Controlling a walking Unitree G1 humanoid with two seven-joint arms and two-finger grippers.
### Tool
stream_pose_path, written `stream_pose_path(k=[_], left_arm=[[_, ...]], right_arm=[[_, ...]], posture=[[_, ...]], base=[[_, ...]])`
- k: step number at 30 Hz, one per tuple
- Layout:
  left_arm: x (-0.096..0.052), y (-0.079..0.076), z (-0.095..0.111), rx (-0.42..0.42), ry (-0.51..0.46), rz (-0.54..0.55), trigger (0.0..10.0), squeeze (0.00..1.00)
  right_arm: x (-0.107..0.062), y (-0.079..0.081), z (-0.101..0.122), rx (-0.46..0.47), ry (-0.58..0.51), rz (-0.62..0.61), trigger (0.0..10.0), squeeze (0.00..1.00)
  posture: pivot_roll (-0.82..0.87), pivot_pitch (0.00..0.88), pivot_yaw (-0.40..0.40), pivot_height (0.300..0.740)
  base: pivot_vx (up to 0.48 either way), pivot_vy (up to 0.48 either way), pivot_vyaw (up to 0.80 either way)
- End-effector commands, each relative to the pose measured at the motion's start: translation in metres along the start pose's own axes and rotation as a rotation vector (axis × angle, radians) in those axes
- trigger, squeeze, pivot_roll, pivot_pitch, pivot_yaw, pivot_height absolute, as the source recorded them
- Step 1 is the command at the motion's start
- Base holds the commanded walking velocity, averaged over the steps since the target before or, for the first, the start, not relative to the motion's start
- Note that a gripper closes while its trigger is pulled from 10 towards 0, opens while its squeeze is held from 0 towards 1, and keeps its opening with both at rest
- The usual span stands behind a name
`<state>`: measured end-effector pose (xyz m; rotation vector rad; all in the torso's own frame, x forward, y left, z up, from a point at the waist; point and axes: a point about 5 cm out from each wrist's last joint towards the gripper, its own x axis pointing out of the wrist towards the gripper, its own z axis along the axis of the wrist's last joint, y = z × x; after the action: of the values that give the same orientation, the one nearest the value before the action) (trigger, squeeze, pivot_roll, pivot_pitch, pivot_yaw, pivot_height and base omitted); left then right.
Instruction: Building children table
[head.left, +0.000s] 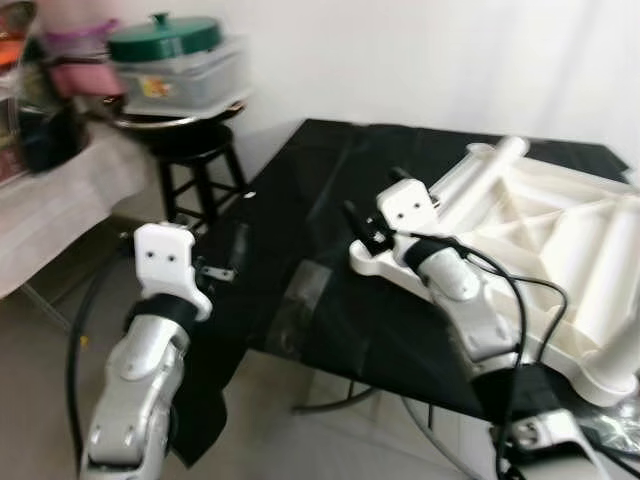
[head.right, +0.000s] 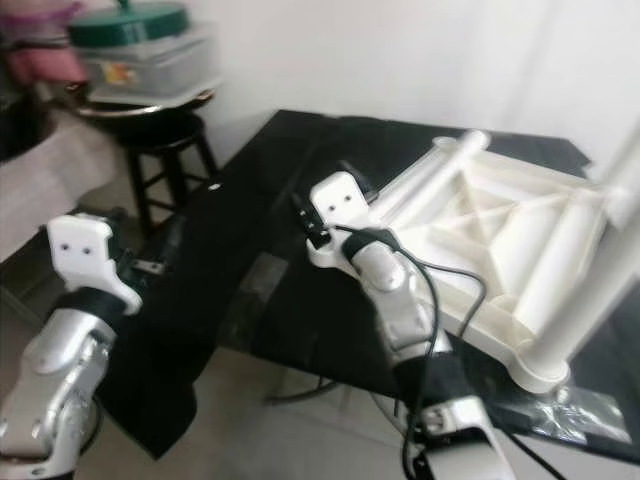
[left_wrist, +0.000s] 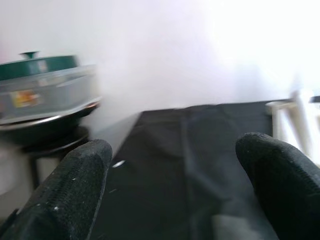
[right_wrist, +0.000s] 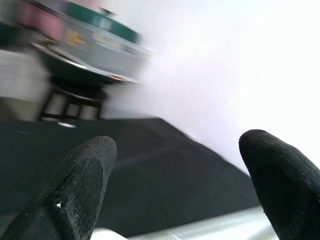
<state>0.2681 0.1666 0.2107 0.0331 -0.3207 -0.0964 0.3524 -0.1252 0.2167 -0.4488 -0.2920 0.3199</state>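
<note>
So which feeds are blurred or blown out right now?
Left eye view: the stool and its green-lidded container smear sideways, while the white table frame stays fairly readable. Left wrist view: the wall is overexposed and the black fingers are soft. Right wrist view: similar glare, with a streaked container.

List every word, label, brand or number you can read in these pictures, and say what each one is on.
No text can be read anywhere.
Red and yellow label on the clear plastic container under the green lid, on the black stool: too blurred to read.
White plastic children's table, upside down on the black sheet: no markings visible.
</note>
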Motion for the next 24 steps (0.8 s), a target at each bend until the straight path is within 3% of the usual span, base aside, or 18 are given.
stream_pose_path(k=[1,18,24], left_arm=[[-0.003,0.002,-0.005,-0.001,0.030,0.004,10.0,0.00],[-0.005,-0.001,-0.008,-0.003,0.046,-0.009,10.0,0.00],[-0.007,-0.001,-0.012,0.014,0.061,-0.003,10.0,0.00]], right_arm=[[0.002,0.008,0.000,-0.002,0.008,0.023,10.0,0.00],[0.001,0.010,-0.003,-0.022,0.027,0.040,10.0,0.00],[-0.001,0.018,-0.006,-0.026,0.033,0.101,10.0,0.00]], posture=[[-0.10,0.000,-0.010,0.740],[-0.08,0.000,-0.004,0.740],[-0.09,0.005,-0.005,0.740]], base=[[0.000,0.000,-0.80],[0.000,0.000,-0.80],[0.000,0.000,-0.80]])
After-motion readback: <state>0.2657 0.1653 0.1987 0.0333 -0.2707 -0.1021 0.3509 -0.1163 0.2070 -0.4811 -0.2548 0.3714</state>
